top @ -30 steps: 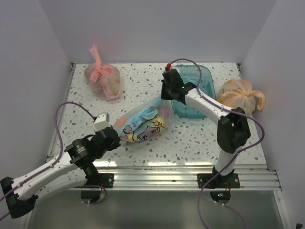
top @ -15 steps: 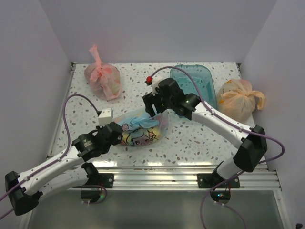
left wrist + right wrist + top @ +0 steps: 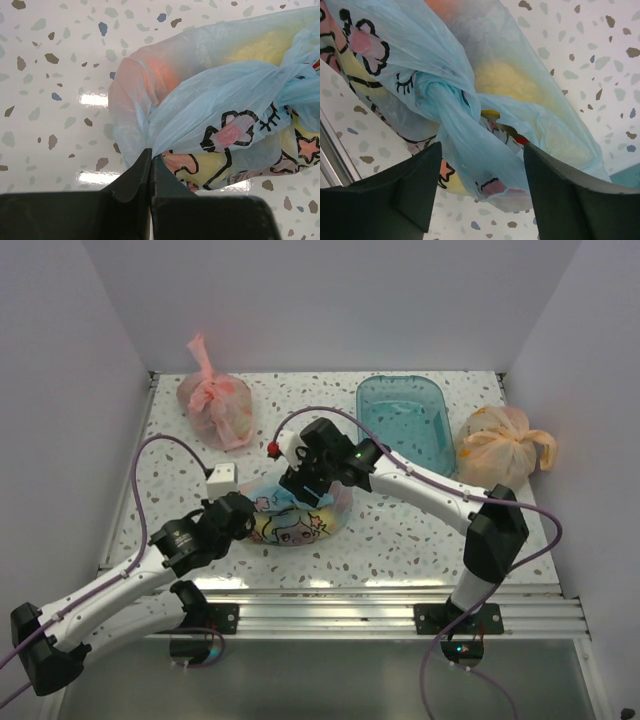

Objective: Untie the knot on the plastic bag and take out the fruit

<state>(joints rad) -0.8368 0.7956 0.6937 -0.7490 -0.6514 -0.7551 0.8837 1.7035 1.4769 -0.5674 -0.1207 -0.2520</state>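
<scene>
Where the speckled bench point(image 3: 400, 535) nears its front edge, the plastic bag point(image 3: 295, 527) lies on its side, knotted, between the two arms. Its light blue film carries cartoon printing in black, pink and yellow. The left pincer point(image 3: 150, 156) is closed to nothing, its two dark fingers meeting on a gathered pinch of film at the bag's left end. The right pincer point(image 3: 481, 147) reaches the bag from the far side and stands wide, one finger on each side of the twisted knot point(image 3: 432, 92); whether either finger touches the film cannot be told. The fruit point(image 3: 506, 80) is inside the bag, showing through as a yellow mass near the knot and an orange-red patch at the pinched end. Toward the back of the bench stand a teal tub point(image 3: 402, 420), a pink bag point(image 3: 215, 405) at the left and an orange bag point(image 3: 500, 445) at the right, both bags well apart from the blue one.
</scene>
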